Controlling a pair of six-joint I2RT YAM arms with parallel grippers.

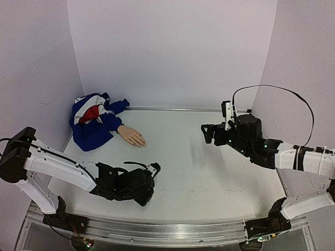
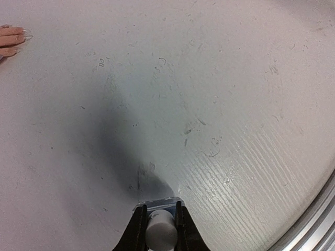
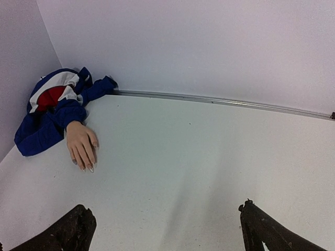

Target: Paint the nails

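A peach mannequin hand (image 1: 132, 136) lies flat at the back left, sticking out of a blue, red and white sleeve (image 1: 93, 119). Its pale nails (image 3: 87, 167) show at the fingertips in the right wrist view; the fingertips (image 2: 14, 42) also show at the left edge of the left wrist view. My left gripper (image 1: 153, 170) is low over the near left table, shut on a small blue-based bottle with a white cap (image 2: 160, 228). My right gripper (image 1: 210, 132) hangs open and empty above the right middle, its fingers (image 3: 73, 230) wide apart.
The white table (image 1: 193, 167) is walled by pale panels at the back and sides. A metal rail (image 1: 172, 232) runs along the near edge. A black cable (image 1: 293, 99) loops above the right arm.
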